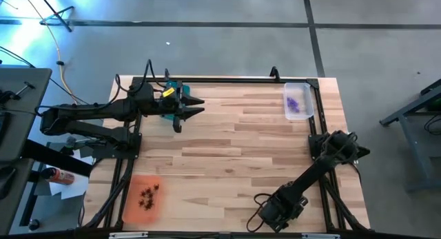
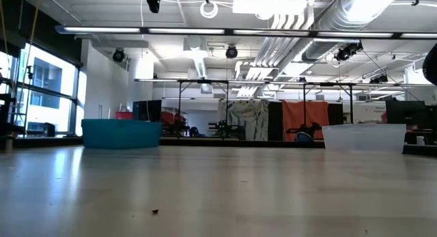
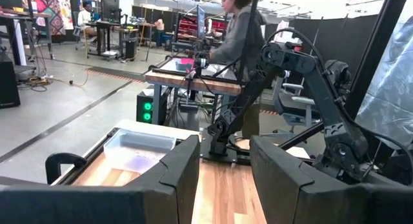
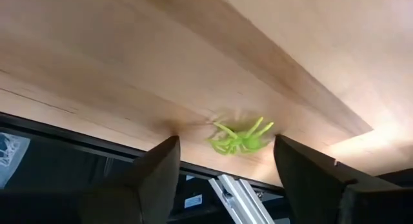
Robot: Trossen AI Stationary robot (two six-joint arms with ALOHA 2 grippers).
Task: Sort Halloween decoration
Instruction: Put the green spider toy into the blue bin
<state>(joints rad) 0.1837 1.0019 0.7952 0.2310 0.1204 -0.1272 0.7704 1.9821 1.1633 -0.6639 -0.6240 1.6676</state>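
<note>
A: Step in hand?
B: Picking a lime green spiky plastic spider (image 4: 240,139) by the table's near edge; right gripper (image 4: 226,166) spread astride it.
A: Next?
B: Likely lowering, pinching. Left gripper (image 3: 224,169) apart, empty, over the teal tray.

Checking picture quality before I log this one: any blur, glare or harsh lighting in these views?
Right wrist view: the lime green spider is motion-smeared between the right gripper's open fingers, and the table's far corner is washed out. High view: blue glare at the top left corner. Low view: bright ceiling lights, and the teal tray and clear tray read plainly against them. Left wrist view: evenly lit.
</note>
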